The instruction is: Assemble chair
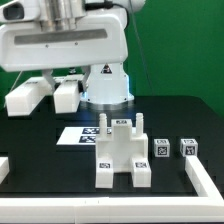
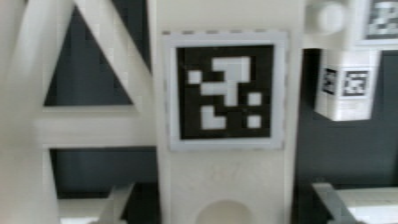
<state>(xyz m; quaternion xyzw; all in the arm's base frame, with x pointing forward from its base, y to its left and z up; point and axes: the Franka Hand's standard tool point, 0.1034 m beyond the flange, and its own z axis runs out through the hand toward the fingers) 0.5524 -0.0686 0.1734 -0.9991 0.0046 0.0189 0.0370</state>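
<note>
In the exterior view the partly built chair (image 1: pixel 122 152) stands on the black counter (image 1: pixel 40 150) in the lower centre of the frame, partly covering the marker board (image 1: pixel 80 134) behind it. A small tagged block (image 1: pixel 160 148) and a second tagged block (image 1: pixel 187 148) lie apart from the chair toward the exterior view's right, near the white border frame (image 1: pixel 208 182). The robot arm (image 1: pixel 65 40) fills the upper left of the frame. Its jaws hang above the counter, closed on a held piece. The wrist view shows at close range a white post (image 2: pixel 214 30) bearing a square tag (image 2: pixel 222 92), beside an X-braced piece (image 2: pixel 89 128).
</note>
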